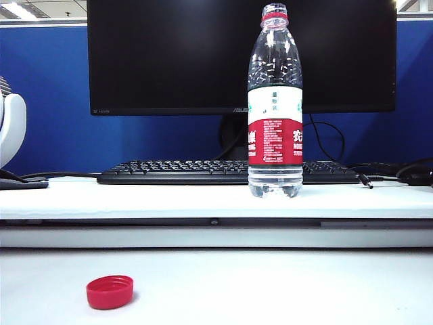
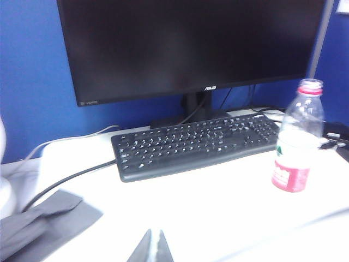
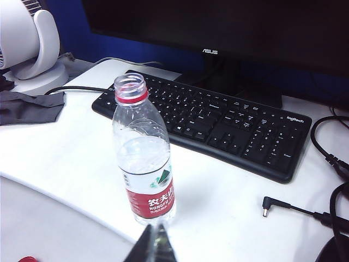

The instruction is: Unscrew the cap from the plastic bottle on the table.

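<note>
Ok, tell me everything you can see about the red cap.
The cap is small, round, red plastic. It is off the bottle, lying open side up on the lower table surface, well in front of and left of it. Nothing touches it; neither gripper is near.

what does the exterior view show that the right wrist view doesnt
Only the exterior view: the whole red cap lying off the bottle on the low front part of the table; neither hand appears.

Only the right wrist view: the shut right hand close by the bottle, a loose cable plug, the bottle's open mouth seen from above, and a sliver of red at the frame's edge, perhaps the cap.

Both: the upright uncapped bottle on the raised shelf, the black keyboard and the monitor.
</note>
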You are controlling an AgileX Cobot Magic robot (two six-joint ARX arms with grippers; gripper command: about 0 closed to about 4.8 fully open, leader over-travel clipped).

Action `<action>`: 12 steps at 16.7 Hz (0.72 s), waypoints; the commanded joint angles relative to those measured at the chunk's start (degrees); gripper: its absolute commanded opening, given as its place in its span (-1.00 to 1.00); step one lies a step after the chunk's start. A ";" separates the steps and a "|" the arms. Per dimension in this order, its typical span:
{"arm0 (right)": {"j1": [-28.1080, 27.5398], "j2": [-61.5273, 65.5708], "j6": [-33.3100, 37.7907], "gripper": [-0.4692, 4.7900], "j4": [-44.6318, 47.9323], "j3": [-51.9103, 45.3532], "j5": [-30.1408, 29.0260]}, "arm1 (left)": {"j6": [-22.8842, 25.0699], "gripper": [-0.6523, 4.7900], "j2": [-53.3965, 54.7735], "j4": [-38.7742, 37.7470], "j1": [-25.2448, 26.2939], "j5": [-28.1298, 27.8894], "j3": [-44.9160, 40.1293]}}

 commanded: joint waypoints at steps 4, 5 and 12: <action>-0.02 -0.11 -0.02 -0.83 0.96 0.26 0.09 | -19.87 -0.78 -0.17 22.80 0.02 3.34 -19.76; -0.02 -0.11 0.00 -0.83 0.94 0.26 0.04 | -19.93 -0.78 -0.17 21.24 0.02 3.43 -20.70; -0.02 -0.11 -0.02 -0.83 0.94 0.26 0.09 | -19.96 -0.78 -0.24 2.27 0.02 3.43 -21.35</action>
